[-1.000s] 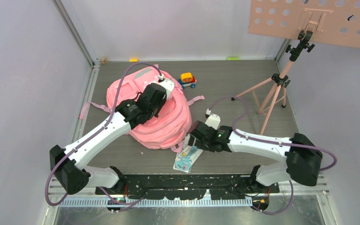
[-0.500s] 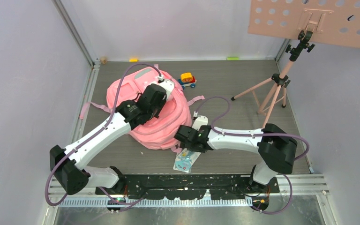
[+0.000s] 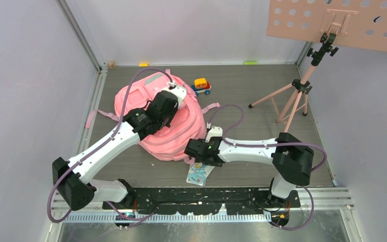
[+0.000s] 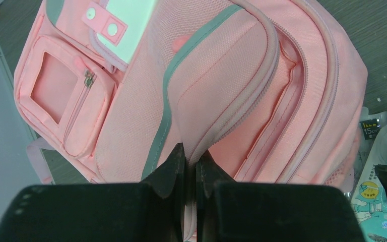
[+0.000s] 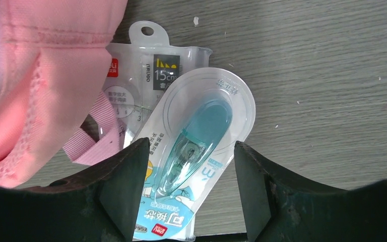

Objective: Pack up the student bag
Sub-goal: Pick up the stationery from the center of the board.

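Your grey table [image 3: 262,91] carries one pink backpack [image 3: 181,132], one toy car [image 3: 201,85], one tripod stand [image 3: 293,101]. Two stacked stationery packets [image 3: 200,174] lie at the backpack's edge.

The top camera looks steeply down from the near side over the whole table [image 3: 262,96]. Both wrist cameras face down, close in, sharing one edge of the bag [image 4: 206,75] and the packet [image 5: 201,136] beside it

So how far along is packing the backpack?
Early. Nothing looks packed yet. The left gripper is shut on a fold of the backpack; the right gripper hangs open over the correction tape pack. That pack, the ruler pack under it and the toy car lie outside.
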